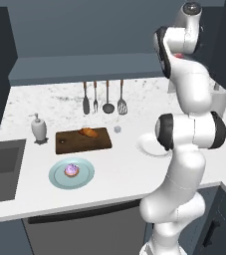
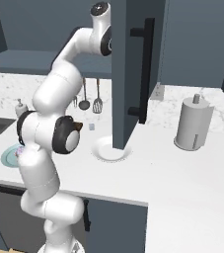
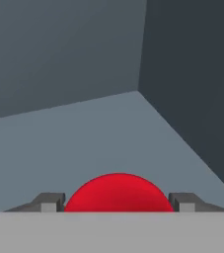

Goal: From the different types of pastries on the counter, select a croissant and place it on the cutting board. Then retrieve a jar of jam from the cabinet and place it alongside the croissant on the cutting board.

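Left base view: the croissant [image 1: 88,132] lies on the far edge of the cutting board [image 1: 69,144], so the first step looks complete. The frosted pastry [image 1: 71,170] sits on the light blue plate [image 1: 87,175], nearer.

Right base view: the arm reaches up behind the open cabinet door [image 2: 133,74].

Hand view: the gripper [image 3: 118,205] brackets the jar of jam [image 3: 118,191] on the cabinet shelf [image 3: 84,143], fingertips [image 3: 48,203] against each side, apparently pinching it for retrieval.

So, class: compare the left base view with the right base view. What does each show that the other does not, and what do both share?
Left only: the croissant on the cutting board. Right only: the open cabinet door. Both: the paper towel roll, sink, white plate, hanging utensils, soap dispenser and blue plate.
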Tool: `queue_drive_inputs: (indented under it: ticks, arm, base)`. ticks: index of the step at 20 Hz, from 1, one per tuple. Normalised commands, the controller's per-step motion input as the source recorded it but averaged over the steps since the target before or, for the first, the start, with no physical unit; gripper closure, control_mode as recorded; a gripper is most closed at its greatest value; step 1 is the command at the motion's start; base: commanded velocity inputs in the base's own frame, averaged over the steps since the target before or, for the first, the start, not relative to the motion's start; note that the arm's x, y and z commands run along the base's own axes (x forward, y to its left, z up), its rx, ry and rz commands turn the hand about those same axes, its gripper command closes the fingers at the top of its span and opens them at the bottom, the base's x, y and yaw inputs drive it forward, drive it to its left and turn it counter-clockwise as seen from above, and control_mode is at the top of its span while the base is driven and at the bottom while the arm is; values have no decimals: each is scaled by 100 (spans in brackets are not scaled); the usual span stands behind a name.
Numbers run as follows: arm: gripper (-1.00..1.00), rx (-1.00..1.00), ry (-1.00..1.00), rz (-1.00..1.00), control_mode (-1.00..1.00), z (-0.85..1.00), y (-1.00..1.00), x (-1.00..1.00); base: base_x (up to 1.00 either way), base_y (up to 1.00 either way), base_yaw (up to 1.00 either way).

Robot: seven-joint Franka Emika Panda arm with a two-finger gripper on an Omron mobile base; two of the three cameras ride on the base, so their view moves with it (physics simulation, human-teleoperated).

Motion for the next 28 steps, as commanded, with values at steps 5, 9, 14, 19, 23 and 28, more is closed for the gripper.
queue_drive_inputs:
  ticks: [5, 9, 14, 19, 23, 28]
  arm:
    - [100, 0, -7, 21, -100, 0, 53, -100]
    - [100, 0, -21, 22, -100, 0, 71, -100]
    - [100, 0, -24, 23, -100, 0, 76, -100]
    - [100, 7, -20, 25, -100, 0, 80, -100]
    - [100, 13, -12, 32, -100, -5, 81, -100]
    - [100, 6, 0, 44, -100, -36, 64, -100]
  base:
    - [0, 0, 0]
    - [0, 0, 0]
    - [0, 0, 0]
    - [0, 0, 0]
    - [0, 0, 0]
    - [0, 0, 0]
